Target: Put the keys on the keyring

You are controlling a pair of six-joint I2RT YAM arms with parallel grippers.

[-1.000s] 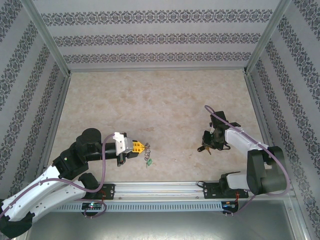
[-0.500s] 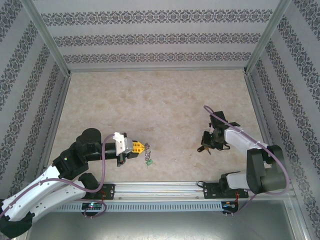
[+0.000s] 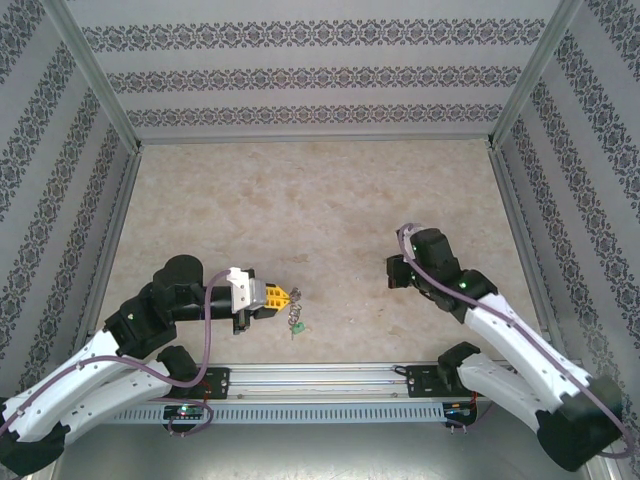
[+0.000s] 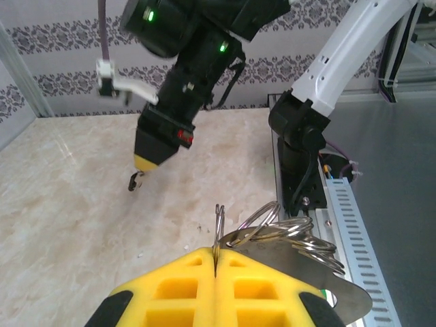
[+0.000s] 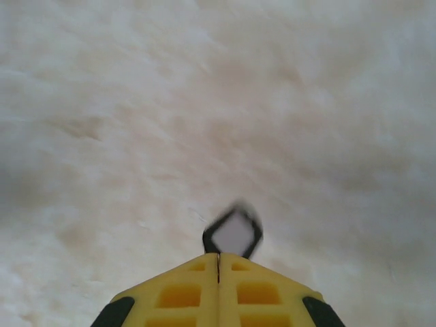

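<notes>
My left gripper is shut on one thin metal ring of the keyring, a flat grey piece that hangs to the right of the jaws with its other rings bunched together. From above, the keyring and its green tag dangle just below the yellow fingertips. My right gripper hovers above the table, shut on the black head of the key. In the left wrist view the key hangs small and dark beneath its yellow tips.
Patterned walls and aluminium posts enclose the marble table. A metal rail with both arm bases runs along the near edge. Well over a hand's width of bare tabletop lies between the two grippers.
The right gripper closed on the key, then lifted it off the table and swung up and left as the arm straightened. The left arm and keyring stayed put.
</notes>
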